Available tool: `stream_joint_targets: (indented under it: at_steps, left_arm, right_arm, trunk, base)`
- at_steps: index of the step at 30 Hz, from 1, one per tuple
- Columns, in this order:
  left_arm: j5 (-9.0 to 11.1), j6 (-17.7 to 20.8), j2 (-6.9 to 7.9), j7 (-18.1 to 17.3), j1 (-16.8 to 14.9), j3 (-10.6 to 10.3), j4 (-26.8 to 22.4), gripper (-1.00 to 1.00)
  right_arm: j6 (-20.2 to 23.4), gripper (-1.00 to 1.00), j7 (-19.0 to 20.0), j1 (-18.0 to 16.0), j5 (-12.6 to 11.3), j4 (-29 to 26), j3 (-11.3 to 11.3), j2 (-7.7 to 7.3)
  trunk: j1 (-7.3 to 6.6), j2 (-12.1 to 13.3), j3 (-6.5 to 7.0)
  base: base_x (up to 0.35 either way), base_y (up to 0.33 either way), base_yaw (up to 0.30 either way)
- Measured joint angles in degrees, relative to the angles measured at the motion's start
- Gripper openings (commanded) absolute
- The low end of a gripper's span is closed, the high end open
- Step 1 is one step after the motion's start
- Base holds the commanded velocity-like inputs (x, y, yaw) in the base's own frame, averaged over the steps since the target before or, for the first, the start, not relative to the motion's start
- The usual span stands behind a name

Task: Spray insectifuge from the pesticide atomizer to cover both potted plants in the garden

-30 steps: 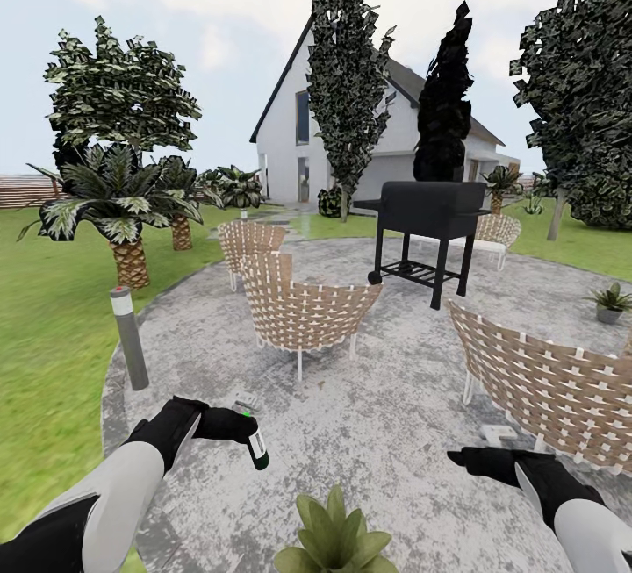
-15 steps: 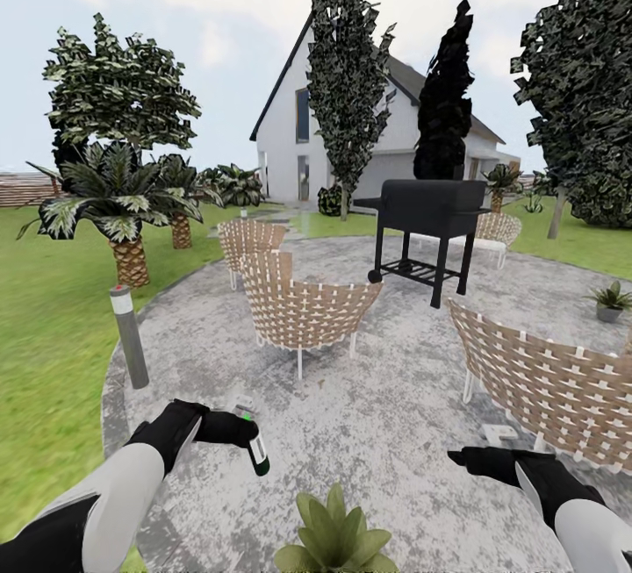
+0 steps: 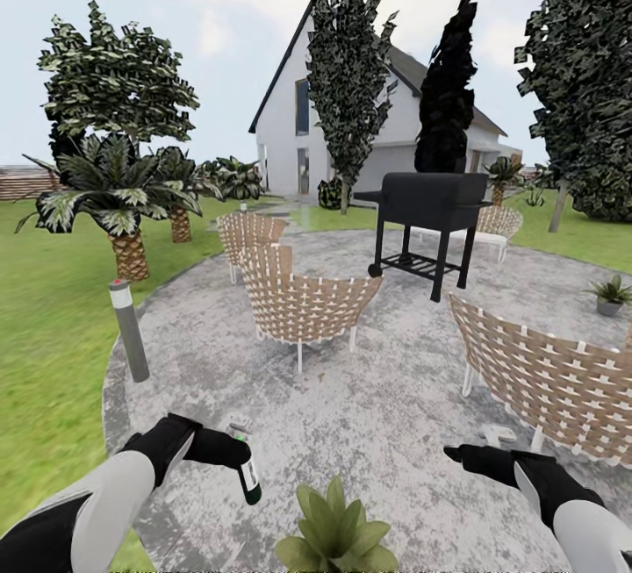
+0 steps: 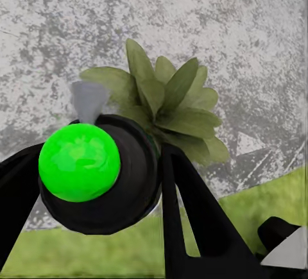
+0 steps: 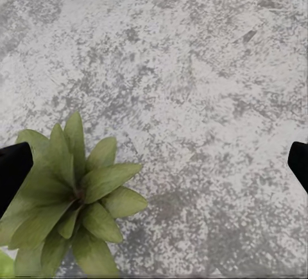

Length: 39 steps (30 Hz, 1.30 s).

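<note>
My left gripper (image 3: 233, 450) is shut on the pesticide atomizer (image 3: 249, 479), a small bottle that hangs base-down over the patio. In the left wrist view its dark head (image 4: 125, 183) carries a bright green dot, held between my black fingers (image 4: 192, 228). One potted plant (image 3: 334, 534), a rosette of light-green leaves, stands just beyond the bottle, and both wrist views look down on it (image 4: 168, 109) (image 5: 74, 195). A second potted plant (image 3: 609, 294) sits in a grey pot at the patio's far right. My right gripper (image 3: 458, 452) hovers open and holds nothing.
Woven chairs (image 3: 303, 310) (image 3: 553, 389) stand on the round grey patio (image 3: 386, 415), with a black grill (image 3: 432, 204) behind them. A grey bollard lamp (image 3: 129, 330) marks the left edge by the lawn (image 3: 44, 336). Palms (image 3: 118, 204), tall trees and a white house lie beyond.
My left gripper has dropped lower and tipped the atomizer from slanted to nearly upright, closer to the near plant. The whole view has shifted slightly. The right gripper has stayed put.
</note>
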Motion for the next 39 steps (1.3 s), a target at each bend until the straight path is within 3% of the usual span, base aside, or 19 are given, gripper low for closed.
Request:
stream_joint_targets:
  at_steps: [6,9,14,39]
  left_arm:
    - [-0.4,3.1,0.0,-0.1,0.0,-0.5,1.2,-1.0]
    - [-3.8,5.9,-0.18,-0.1,0.0,-3.3,1.2,-1.0]
    - [-7.5,6.7,-0.33,-0.1,0.0,-5.4,1.3,-1.0]
    - [-8.1,6.8,-0.75,-0.1,0.0,-5.6,2.9,-1.0]
  right_arm:
    - [0.0,1.0,0.0,0.0,-0.4,2.1,0.0,-0.23]
    - [-0.1,1.0,-0.1,0.0,-0.4,2.2,0.0,-0.24]
    - [-0.1,1.0,0.0,0.0,-0.4,2.3,0.0,-0.24]
    - [-0.2,1.0,-0.3,0.0,-0.4,2.3,0.0,-0.24]
  trunk:
    - [0.0,0.0,-0.56]
    - [0.0,0.0,-0.83]
    - [0.0,0.0,-1.3]
    - [0.0,0.0,-3.63]
  base:
    - [0.0,0.0,0.0]
    - [0.0,0.0,0.0]
    - [0.0,0.0,0.0]
    - [0.0,0.0,0.0]
